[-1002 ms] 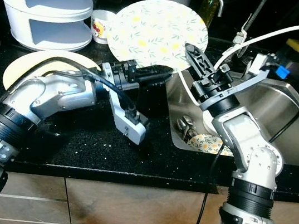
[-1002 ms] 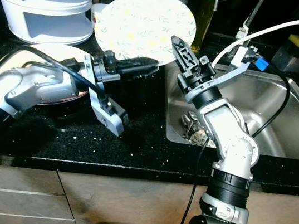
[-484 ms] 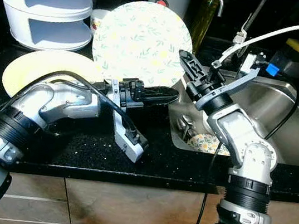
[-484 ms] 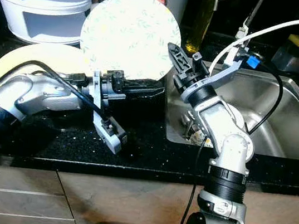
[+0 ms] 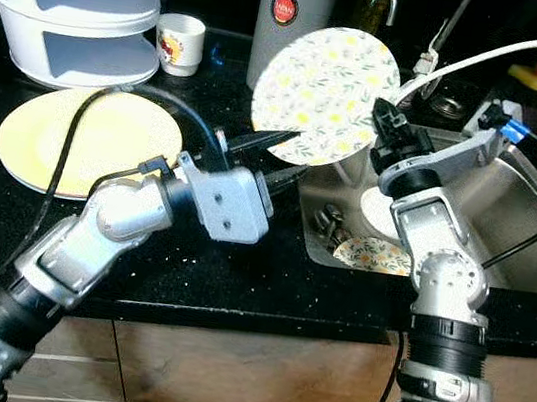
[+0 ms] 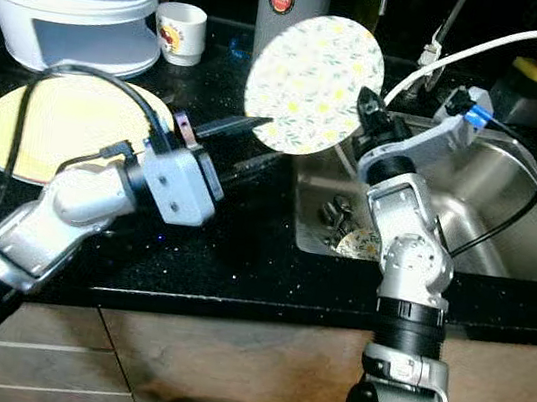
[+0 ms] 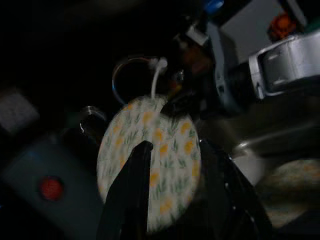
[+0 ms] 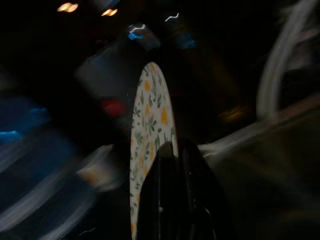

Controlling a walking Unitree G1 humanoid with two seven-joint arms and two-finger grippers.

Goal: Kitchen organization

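Note:
A round floral plate stands upright above the counter edge beside the sink. My right gripper is shut on its right rim; the right wrist view shows the plate edge-on between the black fingers. My left gripper is open at the plate's lower left edge. In the left wrist view its two fingers stand apart in front of the plate. A pale yellow plate lies flat on the black counter to the left.
In the sink lie a second floral plate, a white dish and some cutlery. At the back stand a white tiered container, a small cup and a grey canister. A white cable runs over the sink.
The floral plate has swung to the right, toward the sink, in my right gripper. My left wrist has rolled over and its fingers now stand spread at the plate's lower edge.

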